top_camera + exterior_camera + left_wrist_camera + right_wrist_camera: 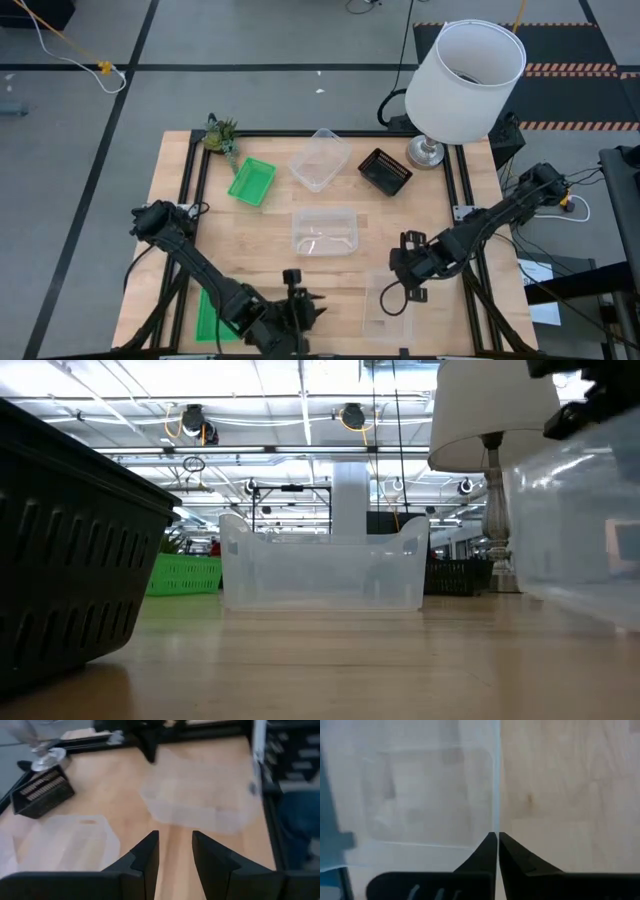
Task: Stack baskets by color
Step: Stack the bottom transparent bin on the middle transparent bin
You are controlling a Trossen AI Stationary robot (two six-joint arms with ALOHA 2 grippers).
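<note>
Near the table's front right lies a clear basket [388, 305], with my right gripper [497, 836] shut on its wall; it also shows large at the right of the low view [585, 520]. My left gripper [175, 852] hovers open at the front middle [300, 298], nothing between its fingers. Another clear basket [325, 230] rests on its base at the table's centre, a third [320, 160] behind it. A green basket [250, 182] and a black one [385, 172] sit at the back. A second green basket [207, 315] lies under my left arm. My right gripper pinches the clear basket's upright side wall at its top rim [496, 822], one finger inside the basket and one outside. The fingers come from above, slanting steeply down. Whether the basket's base is on the table or just off it, I cannot tell.
A white lamp [465, 70] stands at the back right corner, a small green plant [220, 135] at the back left. A black mesh basket [70, 540] looms close at the low view's left. Bare wood lies between the centre basket and the front edge.
</note>
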